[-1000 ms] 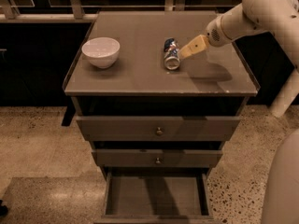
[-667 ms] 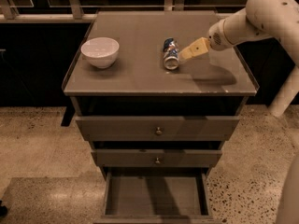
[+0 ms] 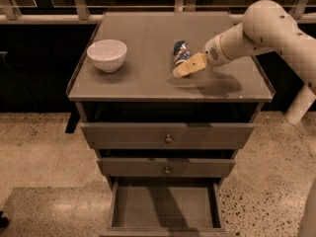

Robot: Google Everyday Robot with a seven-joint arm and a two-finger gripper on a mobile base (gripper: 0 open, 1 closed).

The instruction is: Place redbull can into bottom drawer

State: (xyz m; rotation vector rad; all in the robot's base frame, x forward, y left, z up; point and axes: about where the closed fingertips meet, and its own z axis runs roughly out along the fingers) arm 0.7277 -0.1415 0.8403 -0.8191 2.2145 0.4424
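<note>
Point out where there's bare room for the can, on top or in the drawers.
The bottom drawer is open, its floor bare wall to wall. On the top, free patches lie between bowl and can, and behind both. Crowded only at the can, where the tool sits at its near end.

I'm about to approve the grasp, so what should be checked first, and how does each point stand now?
1. Redbull can in plain view on the cabinet top: ok.
2. Gripper right beside the can, on the side away from the white bowl: ok.
3. Gripper already holding the can: cannot tell.
4. Bottom drawer pulled open to receive the can: ok.
5. Bowl well apart from the can: ok.
</note>
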